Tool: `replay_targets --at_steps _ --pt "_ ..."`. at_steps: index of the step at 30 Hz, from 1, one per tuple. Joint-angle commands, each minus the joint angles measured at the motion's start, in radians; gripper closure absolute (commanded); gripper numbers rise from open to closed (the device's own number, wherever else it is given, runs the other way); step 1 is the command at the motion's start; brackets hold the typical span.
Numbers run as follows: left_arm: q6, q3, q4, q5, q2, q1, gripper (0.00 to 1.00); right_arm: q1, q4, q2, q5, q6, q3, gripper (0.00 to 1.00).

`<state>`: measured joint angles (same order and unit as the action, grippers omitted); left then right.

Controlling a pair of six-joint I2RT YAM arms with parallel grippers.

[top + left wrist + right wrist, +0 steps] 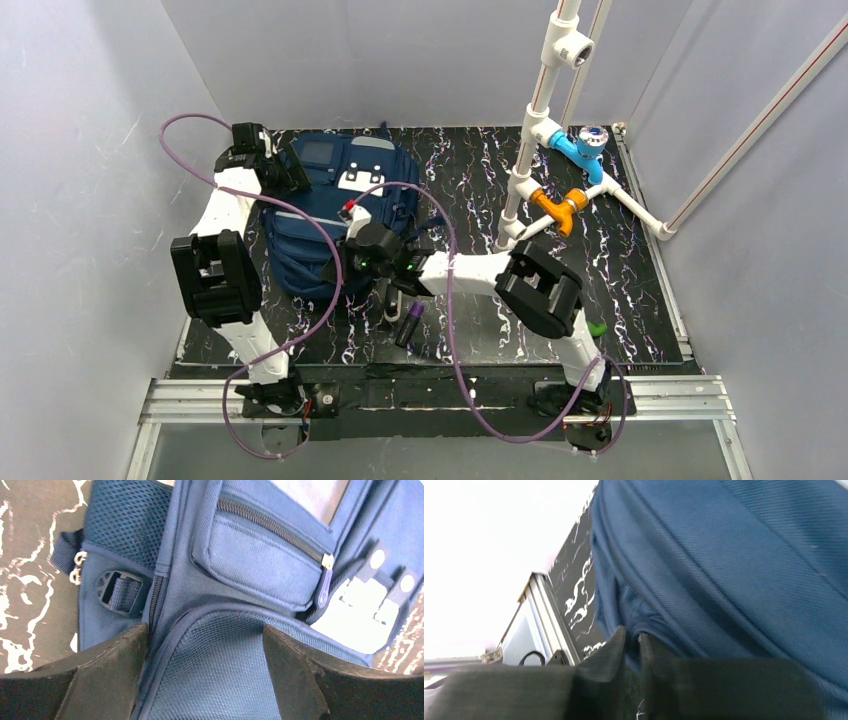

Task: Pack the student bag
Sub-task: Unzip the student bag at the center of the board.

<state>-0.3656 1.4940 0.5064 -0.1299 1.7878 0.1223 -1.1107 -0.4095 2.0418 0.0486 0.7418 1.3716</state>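
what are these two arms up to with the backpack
Two robot arms are working on the student bag, which lies on the dark marbled table. The left tool is open, its fingers straddling the bag's mesh panel. The right tool is closed, apparently pinching a fold of fabric at the bag's edge.

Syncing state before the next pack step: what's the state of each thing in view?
student bag, lying front up on the table
front pocket zipper, closed along the part in view
left end effector, open, astride the mesh pocket
right end effector, shut on a fold of the student bag
purple-tipped marker, lying on the table, not packed
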Motion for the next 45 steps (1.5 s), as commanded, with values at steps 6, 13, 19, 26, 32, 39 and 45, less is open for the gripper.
replay_targets --at_steps 6,13,19,26,32,39,45 --pt "0.129 -0.021 0.079 0.194 -0.19 -0.018 0.12 0.03 0.625 -0.064 0.028 -0.414 0.367 0.31" --pt "-0.022 -0.268 0.049 -0.03 -0.473 -0.033 0.12 0.114 0.827 -0.225 -0.123 -0.904 0.261 0.16" --pt "-0.065 -0.428 0.044 -0.11 -0.609 -0.046 0.14 0.274 0.423 -0.314 0.171 -1.113 -0.032 0.23" --pt "-0.094 -0.537 0.044 -0.199 -0.67 -0.05 0.15 0.282 0.385 -0.16 0.329 -1.2 0.056 0.35" --pt "-0.117 -0.633 0.024 -0.224 -0.728 -0.062 0.15 0.282 0.32 -0.115 0.354 -1.139 0.07 0.36" --pt "-0.183 -0.74 -0.05 -0.244 -0.722 -0.066 0.2 0.281 0.292 -0.06 0.22 -1.092 0.101 0.64" --pt "-0.262 -0.807 -0.127 -0.286 -0.695 -0.066 0.23 0.27 0.297 -0.063 0.234 -1.093 0.085 0.53"
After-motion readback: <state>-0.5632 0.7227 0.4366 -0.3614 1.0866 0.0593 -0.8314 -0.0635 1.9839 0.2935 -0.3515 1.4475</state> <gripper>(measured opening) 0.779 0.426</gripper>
